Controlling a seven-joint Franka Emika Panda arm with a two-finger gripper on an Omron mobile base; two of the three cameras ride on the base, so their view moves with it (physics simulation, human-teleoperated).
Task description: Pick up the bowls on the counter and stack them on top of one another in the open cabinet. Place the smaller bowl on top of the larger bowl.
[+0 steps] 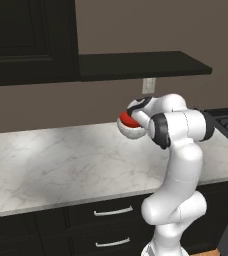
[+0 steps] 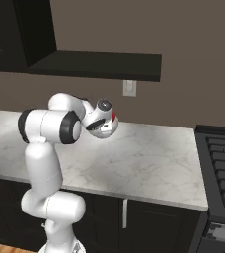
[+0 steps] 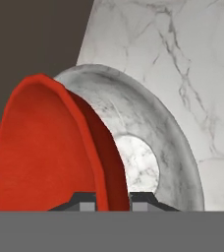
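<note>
My gripper point(image 3: 113, 199) is shut on the rim of the small red bowl point(image 3: 45, 147), with one dark fingertip on each side of the rim. The red bowl is tilted and sits partly inside or just over the wider white-grey speckled bowl point(image 3: 148, 128); I cannot tell if they touch. From the left base camera the red bowl point(image 1: 125, 119) shows above the white bowl point(image 1: 131, 132) near the back of the marble counter point(image 1: 61, 165), at my gripper point(image 1: 132, 118). The right base camera catches a sliver of the red bowl point(image 2: 114, 117) beside the hand. The open black shelf point(image 1: 146, 65) hangs above.
A black panelled cabinet door point(image 1: 26, 40) is at the upper left, next to the shelf point(image 2: 99, 64). A wall outlet point(image 1: 148, 86) sits under the shelf. A dark stove point(image 2: 223, 168) borders the counter point(image 2: 149, 158) on the right. Black drawers with silver handles point(image 1: 113, 211) run below.
</note>
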